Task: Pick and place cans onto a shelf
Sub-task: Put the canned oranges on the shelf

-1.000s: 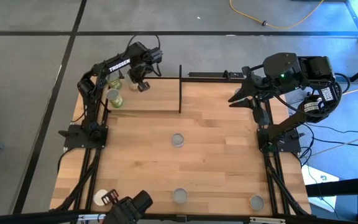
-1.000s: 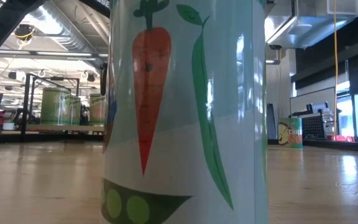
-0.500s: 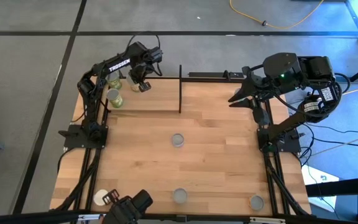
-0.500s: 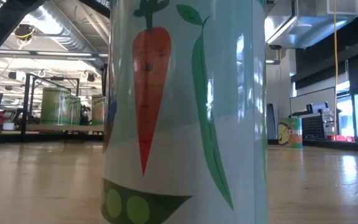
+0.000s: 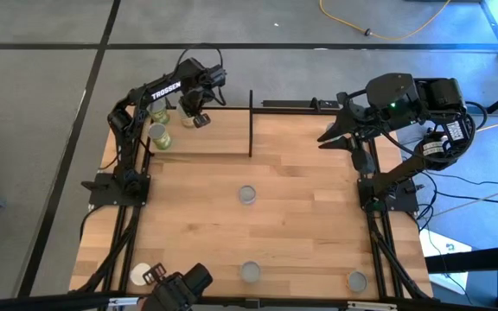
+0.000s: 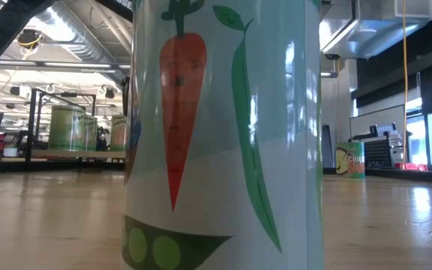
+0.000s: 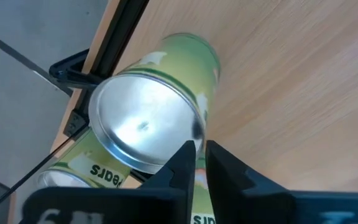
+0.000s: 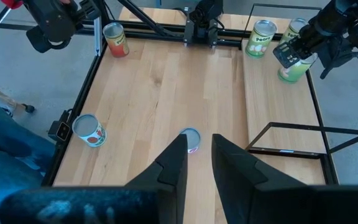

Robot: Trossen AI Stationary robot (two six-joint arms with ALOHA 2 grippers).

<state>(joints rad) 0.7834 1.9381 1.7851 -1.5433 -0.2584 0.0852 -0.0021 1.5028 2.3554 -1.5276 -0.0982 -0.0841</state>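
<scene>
The shelf [image 5: 206, 138] is a light-wood board with black rods at the table's far left. Three green-yellow cans stand on it: one [image 5: 159, 136] near its left edge, one [image 5: 161, 111] behind that, and one [image 7: 160, 106] right beneath my left gripper [image 5: 194, 114]. My left gripper [image 7: 201, 155] is shut, fingers pointing down, its tips at the rim of that can's silvery top. It also shows in the right wrist view [image 8: 294, 53]. My right gripper [image 8: 199, 155] is open and empty, held high over the table's far right [image 5: 334, 135]. My left gripper's shut fingertips [image 7: 188, 152] stand at the rim [image 7: 194, 134] of the upright can's top, coming from above. I cannot tell whether they touch it. The can stands on the shelf board.
More cans stand on the table: one in the middle [image 5: 247, 194], two at the near edge [image 5: 250, 273] [image 5: 356, 281], one at the near left corner [image 5: 139, 274]. One with a carrot-and-pea label [image 6: 223, 135] fills the low view. A black post [image 5: 251, 121] marks the shelf's right end.
</scene>
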